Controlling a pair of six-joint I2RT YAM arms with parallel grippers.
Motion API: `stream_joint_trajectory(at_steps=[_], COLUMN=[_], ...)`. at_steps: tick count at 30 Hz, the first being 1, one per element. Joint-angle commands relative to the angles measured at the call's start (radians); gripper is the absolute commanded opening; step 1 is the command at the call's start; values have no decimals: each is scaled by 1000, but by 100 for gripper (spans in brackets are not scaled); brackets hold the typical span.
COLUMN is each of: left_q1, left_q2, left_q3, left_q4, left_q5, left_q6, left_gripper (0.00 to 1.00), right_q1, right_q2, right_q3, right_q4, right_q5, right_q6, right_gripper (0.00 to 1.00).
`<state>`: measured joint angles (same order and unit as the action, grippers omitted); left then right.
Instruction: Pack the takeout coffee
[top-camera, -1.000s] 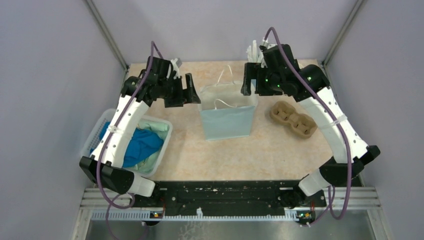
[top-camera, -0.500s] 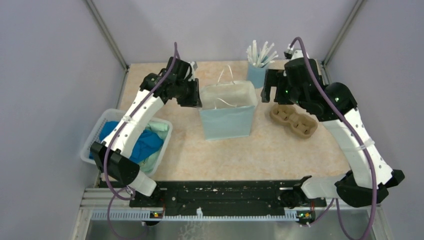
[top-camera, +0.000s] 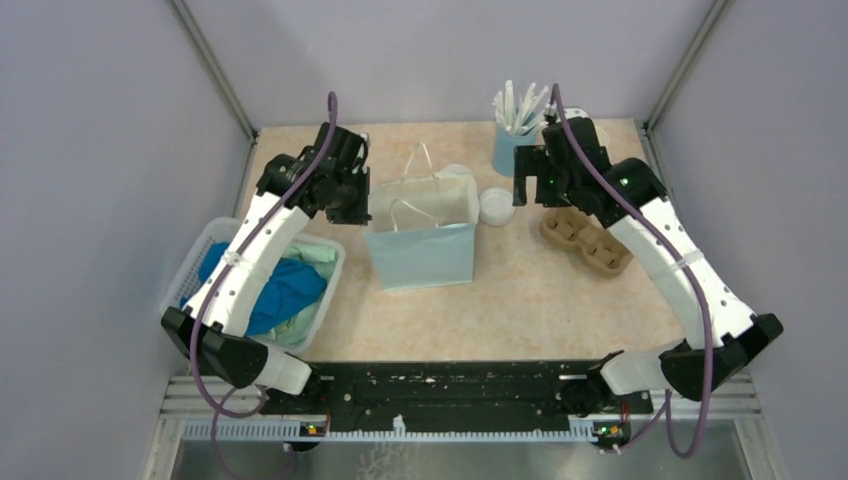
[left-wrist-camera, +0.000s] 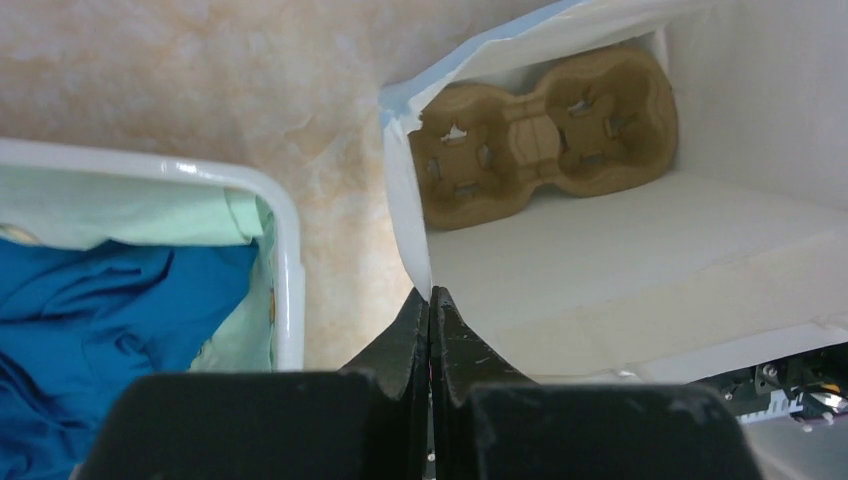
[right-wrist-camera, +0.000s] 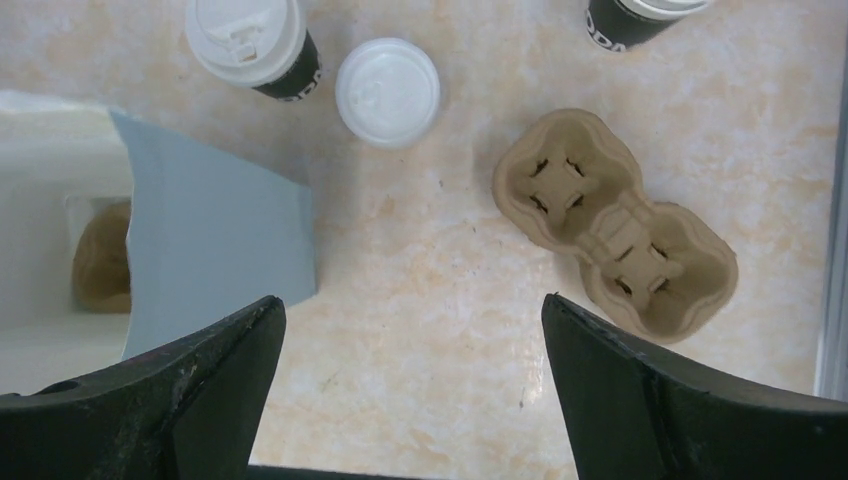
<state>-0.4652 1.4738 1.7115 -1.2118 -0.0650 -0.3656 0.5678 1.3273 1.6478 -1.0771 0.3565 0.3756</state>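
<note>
1. Takeout coffee (right-wrist-camera: 245, 35): a small cup with a white dome lid and a dark body that carries pale lettering. It stands upright on the table just past the far right corner of the bag and outside it.
2. Table (top-camera: 540, 300): a pale marbled top with grey walls on three sides. The widest bare stretch lies between the bag's right wall and the loose carrier, and runs on to the near edge.
3. Paper bag (top-camera: 420, 255): light blue outside and white inside, upright, with its mouth open and handles raised. Most of its floor is covered by a pulp carrier.
4. Basket (left-wrist-camera: 288, 260): white, at the table's left edge, just left of the bag and holding blue and green cloth (left-wrist-camera: 100, 300).
5. Left gripper (left-wrist-camera: 430, 300): the fingers are pressed together on the bag's left rim.
6. Right gripper (right-wrist-camera: 410, 303): the fingers are spread wide and hold nothing, above bare table between the bag and the loose carrier.
7. Loose carrier (right-wrist-camera: 610, 225): a two-well pulp tray lying flat to the right of the bag, near the right wall.
8. Bagged carrier (left-wrist-camera: 545, 130): a like tray lying on the bag's floor.
9. Blue holder (top-camera: 510, 150): it stands near the far edge and is filled with white sticks.
10. Loose lid (right-wrist-camera: 388, 90): a flat white lid just beside the coffee, with a narrow gap between them.
11. Second dark cup (right-wrist-camera: 640, 15): cut off by the upper edge of the right wrist view, so its top cannot be judged.
</note>
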Motion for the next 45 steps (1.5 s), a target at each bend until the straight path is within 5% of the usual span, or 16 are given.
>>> stream_joint_trajectory(at_steps=[1,12,21,45], left_q1=[8,12,14,16], left_q2=[-93,-97,-175,-172], left_q3=[-72,-37,-97,-47], left_q4=[-50,-129,-177,-197], left_q5=[19,-95,-149,-144], left_q6=[-32,-47,-69,-46], left_gripper=[1,4,4,22], right_q1=[-10,-14,-26,20], right_q2=[87,351,470,865], right_q3=[-19,17,98,544], right_q4=[134,249,378,292], right_q5=[-89,-136,-247,-195], right_q6=[-73,-96,-104,-205], right_gripper=[99,91,98,99])
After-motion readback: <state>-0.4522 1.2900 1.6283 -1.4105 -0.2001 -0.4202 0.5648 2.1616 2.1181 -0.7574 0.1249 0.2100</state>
